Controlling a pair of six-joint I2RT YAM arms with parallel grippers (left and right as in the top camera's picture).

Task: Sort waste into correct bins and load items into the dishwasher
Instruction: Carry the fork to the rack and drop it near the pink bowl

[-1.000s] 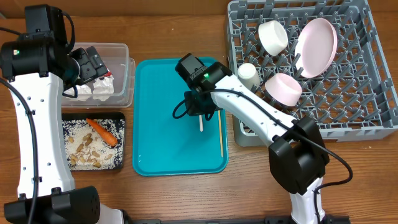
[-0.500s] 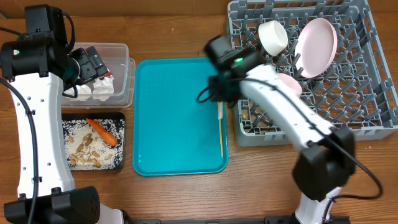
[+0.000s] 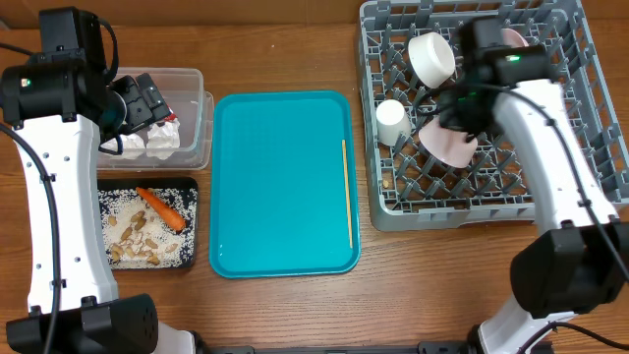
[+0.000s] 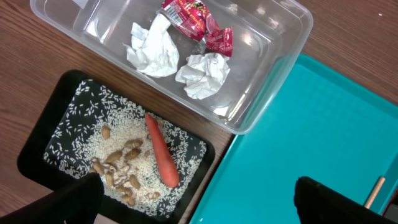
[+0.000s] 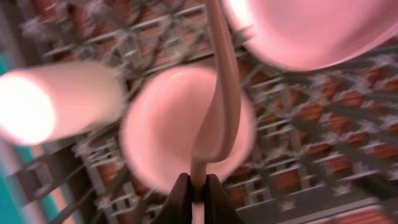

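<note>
Two fingers of my right gripper [image 5: 198,186] are pinched tight on the handle end of the white-handled table knife [image 5: 219,99], and the knife runs straight out ahead of my fingertips, its long axis in line with the gripper. I'm hanging over the large square grey plastic dish rack [image 3: 580,187], inside its walls. The small pinkish bowl [image 5: 161,124] sits right under the knife. The small white cup [image 5: 50,99] is off toward the rack wall that faces the flat teal tray [image 3: 275,177]. The wrist picture is smeared, so I can't tell whether the blade touches the bowl.

My call is that the drop wants a bare run of pegs beside that bowl, not the bowl itself.

The thin wooden stick [image 3: 346,192] lies on the tray just beside the rack's near wall and parallel to it. My right arm is clearly the closer one. My left gripper [image 4: 199,185] is spread wide and empty. It hovers at the clear rectangular plastic tub [image 3: 201,118], across the tray from the rack.
</note>
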